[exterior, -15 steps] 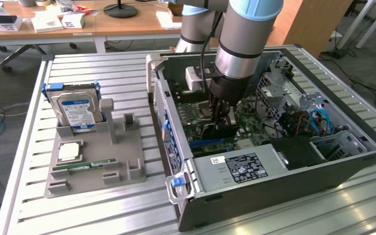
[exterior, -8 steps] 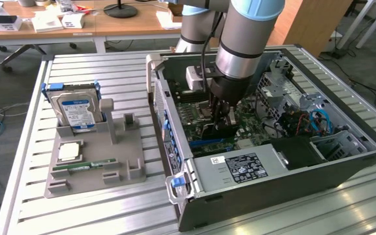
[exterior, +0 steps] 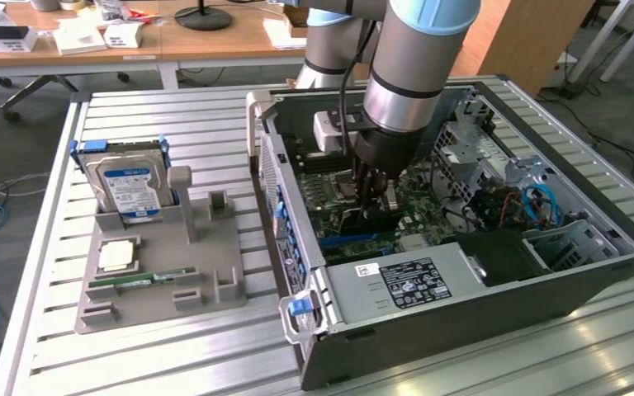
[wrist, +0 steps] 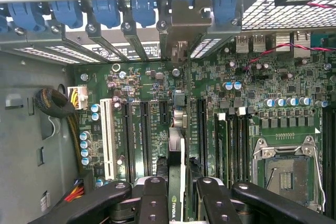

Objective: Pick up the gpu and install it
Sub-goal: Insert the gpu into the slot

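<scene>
- Pincer [wrist: 177, 203] sits closest to the wrist camera: black fingers [wrist: 152, 200] partly closed, clamped on either side of the gpu [wrist: 176, 156].
- The gpu is seen edge-on, thin and upright, with a green logo patch on it between the fingers.
- The card hangs inside the open PC case [exterior: 461, 322], over the motherboard [wrist: 252, 93], between the long black expansion slots [wrist: 144, 135] and in line with the rear bracket openings.
- Can't tell if its edge is in a slot or just above it.
- The row of blue retention clips [wrist: 105, 11] lies along the case's rear wall, past the card.
- The CPU socket [wrist: 286, 171] is empty and lies off to one side of the card.
- In the exterior view, the arm comes straight down into the case, with the pincer [exterior: 372, 194] over the board and the gpu [exterior: 361, 223] a dark block under it.
- Grey parts fixture [exterior: 163, 264] is on the slatted worktop [exterior: 130, 363], at the exterior view's left of the case.
- The fixture holds the hard drive [exterior: 130, 186] upright and the memory stick [exterior: 141, 280] flat.
</scene>
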Motion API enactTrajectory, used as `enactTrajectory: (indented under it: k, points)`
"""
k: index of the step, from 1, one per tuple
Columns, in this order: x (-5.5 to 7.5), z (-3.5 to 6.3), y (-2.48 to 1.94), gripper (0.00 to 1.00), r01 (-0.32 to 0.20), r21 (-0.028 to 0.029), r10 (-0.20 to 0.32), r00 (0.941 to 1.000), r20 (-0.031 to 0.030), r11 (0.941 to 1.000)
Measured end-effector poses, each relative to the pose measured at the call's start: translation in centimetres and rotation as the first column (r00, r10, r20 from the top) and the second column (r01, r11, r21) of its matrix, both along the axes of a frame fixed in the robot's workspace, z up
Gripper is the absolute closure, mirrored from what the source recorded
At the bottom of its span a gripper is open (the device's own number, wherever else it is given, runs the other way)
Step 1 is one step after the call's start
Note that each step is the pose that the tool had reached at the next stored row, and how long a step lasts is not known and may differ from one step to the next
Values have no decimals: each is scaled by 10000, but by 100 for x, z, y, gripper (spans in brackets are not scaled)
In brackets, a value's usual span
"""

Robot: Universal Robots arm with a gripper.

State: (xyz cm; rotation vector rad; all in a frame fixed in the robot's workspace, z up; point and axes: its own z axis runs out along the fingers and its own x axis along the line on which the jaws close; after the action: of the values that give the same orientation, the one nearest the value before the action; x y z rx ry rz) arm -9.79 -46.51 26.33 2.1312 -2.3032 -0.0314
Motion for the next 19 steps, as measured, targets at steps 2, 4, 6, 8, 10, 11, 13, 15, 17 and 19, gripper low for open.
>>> enactTrajectory:
  k: [2,4,6,8,10,11,13,15,17,19]
  points:
    - [2,0,0,74,0,0,0,10000,-1,10000]
    - [8,0,0,74,0,1,0,10000,-3,10000]
    - [15,0,0,74,2,0,-2,10000,-3,10000]
    - [21,0,0,74,2,0,-2,10000,-2,10000]
    - [22,0,0,74,3,0,-3,10000,-1,10000]
    - [23,0,0,74,1,0,-1,10000,-1,10000]
    - [23,-5,1,74,1,0,-1,10000,-1,10000]
    - [23,-7,0,74,1,-1,-1,10000,-1,10000]
    - [23,-11,0,74,0,0,0,10000,-1,10000]
    - [23,-11,0,74,1,1,-1,10000,-1,10000]
